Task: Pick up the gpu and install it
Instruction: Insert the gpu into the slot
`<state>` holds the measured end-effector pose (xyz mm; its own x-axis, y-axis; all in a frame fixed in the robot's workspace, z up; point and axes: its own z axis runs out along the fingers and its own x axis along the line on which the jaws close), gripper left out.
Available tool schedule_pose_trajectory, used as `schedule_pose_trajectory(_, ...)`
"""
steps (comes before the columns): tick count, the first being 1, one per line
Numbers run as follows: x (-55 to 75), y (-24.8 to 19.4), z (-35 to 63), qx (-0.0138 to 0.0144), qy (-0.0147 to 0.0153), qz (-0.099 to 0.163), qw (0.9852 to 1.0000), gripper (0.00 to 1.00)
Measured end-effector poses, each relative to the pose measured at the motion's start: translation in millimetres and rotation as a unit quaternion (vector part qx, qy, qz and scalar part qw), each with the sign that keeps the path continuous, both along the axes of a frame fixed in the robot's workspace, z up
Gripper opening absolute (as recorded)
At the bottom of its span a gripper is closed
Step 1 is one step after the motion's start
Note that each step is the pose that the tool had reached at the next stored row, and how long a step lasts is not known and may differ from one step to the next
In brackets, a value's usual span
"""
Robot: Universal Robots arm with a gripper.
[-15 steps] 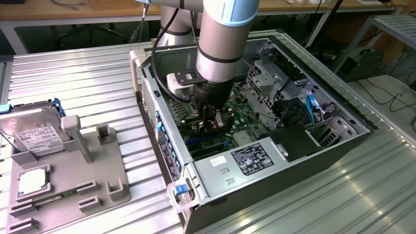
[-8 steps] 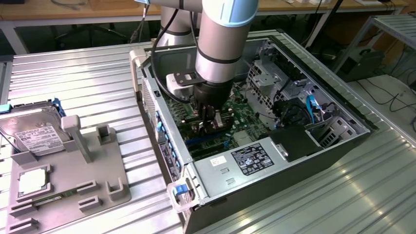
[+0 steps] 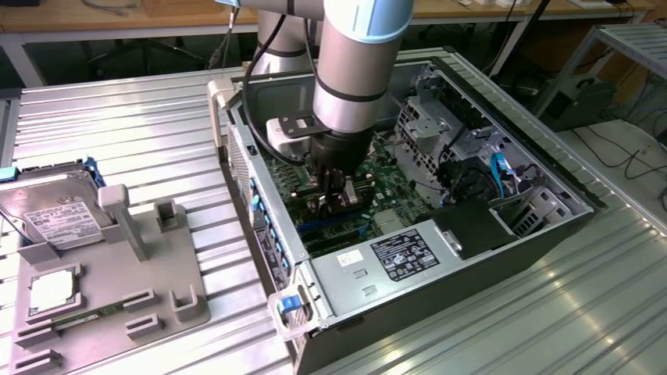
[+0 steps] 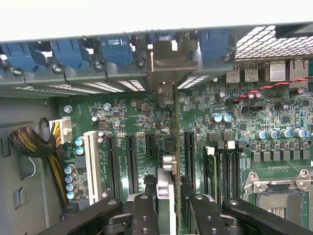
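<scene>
Black fingers (image 4: 146, 215) of my end effector (image 4: 168, 215) fill the near edge of the wrist view, drawn in narrow on the gpu (image 4: 175, 161), which I hold edge-on so it reads as a thin vertical line between them. Its silver end bracket (image 4: 168, 61) sits up at the computer case's rear wall, level with the row of blue slot clips (image 4: 115, 49).

Progress, as I judge it: pickup is done, and the card is inside the computer case (image 3: 542, 234), standing upright over the green motherboard (image 4: 244, 122), between the black expansion slots (image 4: 131, 161). I cannot tell whether its edge has entered a slot or only hangs just above one, so seating is unconfirmed and my grip is not yet released.

View differences: the wrist view gives the slot lines, the white slot (image 4: 90, 166), the open processor socket (image 4: 281, 193) and the bracket alignment. The exterior view gives my arm (image 3: 349, 70) reaching down into the case, the power supply (image 3: 391, 254) at the near end, and, on the exterior view's left, a grey parts holder (image 3: 156, 273) on the counter (image 3: 125, 133) with a hard drive (image 3: 52, 215) and a small square chip (image 3: 50, 291) in it.
</scene>
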<state>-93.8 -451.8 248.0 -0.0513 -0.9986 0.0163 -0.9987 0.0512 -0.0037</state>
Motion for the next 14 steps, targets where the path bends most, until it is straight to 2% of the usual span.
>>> schedule_pose_trajectory(14,-0.1,2.5,-0.7,-0.0012,0.0,0.005,1.0,0.3)
